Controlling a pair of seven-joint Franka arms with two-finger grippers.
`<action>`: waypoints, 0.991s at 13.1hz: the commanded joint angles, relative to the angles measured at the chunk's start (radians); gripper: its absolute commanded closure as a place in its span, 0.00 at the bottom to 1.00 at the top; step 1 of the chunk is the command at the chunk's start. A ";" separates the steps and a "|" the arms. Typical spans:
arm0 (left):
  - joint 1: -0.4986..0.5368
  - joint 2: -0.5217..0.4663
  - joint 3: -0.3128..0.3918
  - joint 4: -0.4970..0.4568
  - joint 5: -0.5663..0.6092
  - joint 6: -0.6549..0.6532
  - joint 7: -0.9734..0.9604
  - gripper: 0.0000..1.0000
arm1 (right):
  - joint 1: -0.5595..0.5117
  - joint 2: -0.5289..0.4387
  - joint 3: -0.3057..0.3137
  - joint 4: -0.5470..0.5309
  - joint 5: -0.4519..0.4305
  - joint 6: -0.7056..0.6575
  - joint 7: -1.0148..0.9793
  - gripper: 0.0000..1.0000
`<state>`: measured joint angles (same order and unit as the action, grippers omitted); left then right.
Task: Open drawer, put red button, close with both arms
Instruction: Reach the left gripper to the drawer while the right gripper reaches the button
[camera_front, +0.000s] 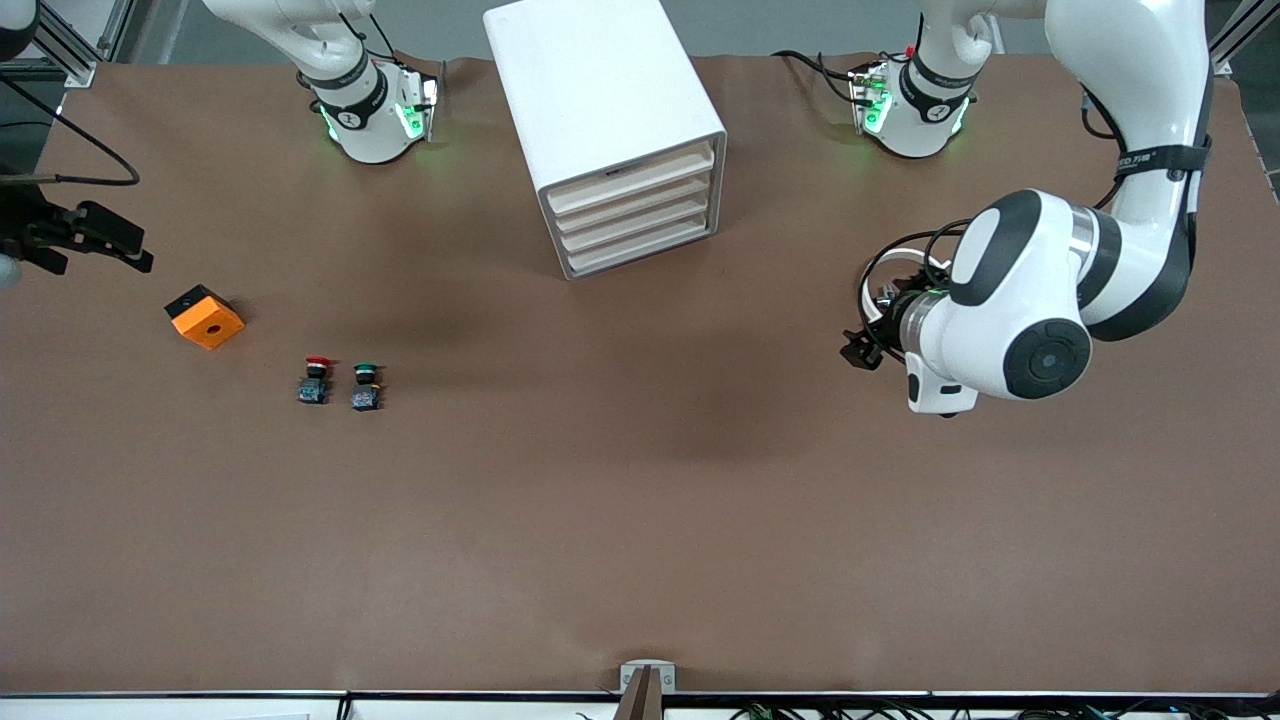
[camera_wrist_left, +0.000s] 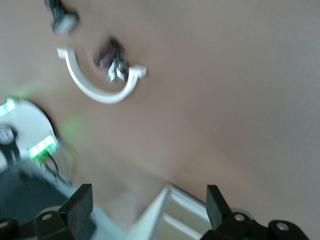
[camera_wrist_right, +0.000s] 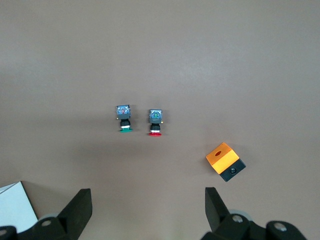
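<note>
The red button (camera_front: 316, 379) stands beside the green button (camera_front: 365, 386) near the orange cube (camera_front: 205, 316) toward the right arm's table edge, the cabinet's (camera_front: 608, 120) drawers (camera_front: 634, 212) closed, while the left gripper (camera_wrist_left: 150, 207) and right gripper (camera_wrist_right: 148, 207) hang wide open, empty.

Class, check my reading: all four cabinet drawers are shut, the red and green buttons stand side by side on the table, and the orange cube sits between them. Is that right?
Not quite. The orange cube is not between the buttons; it lies apart from them, toward the right arm's end of the table. The front view shows the red button and green button side by side with nothing between them. The cabinet drawers are shut, as you said.
</note>
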<state>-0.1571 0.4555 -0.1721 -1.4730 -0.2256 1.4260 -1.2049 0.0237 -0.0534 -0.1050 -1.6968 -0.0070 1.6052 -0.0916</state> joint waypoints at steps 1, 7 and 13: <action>-0.007 0.063 0.005 0.028 -0.105 -0.035 -0.170 0.00 | 0.015 0.081 -0.002 0.039 -0.002 -0.001 -0.005 0.00; -0.106 0.109 0.000 0.030 -0.141 -0.071 -0.447 0.00 | -0.001 0.259 -0.004 -0.006 -0.005 0.094 -0.011 0.00; -0.241 0.239 0.000 0.033 -0.317 -0.118 -0.747 0.00 | -0.008 0.257 -0.005 -0.289 -0.013 0.463 -0.040 0.00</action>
<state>-0.3637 0.6421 -0.1789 -1.4702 -0.5048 1.3303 -1.8666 0.0235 0.2371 -0.1124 -1.8768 -0.0097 1.9604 -0.1103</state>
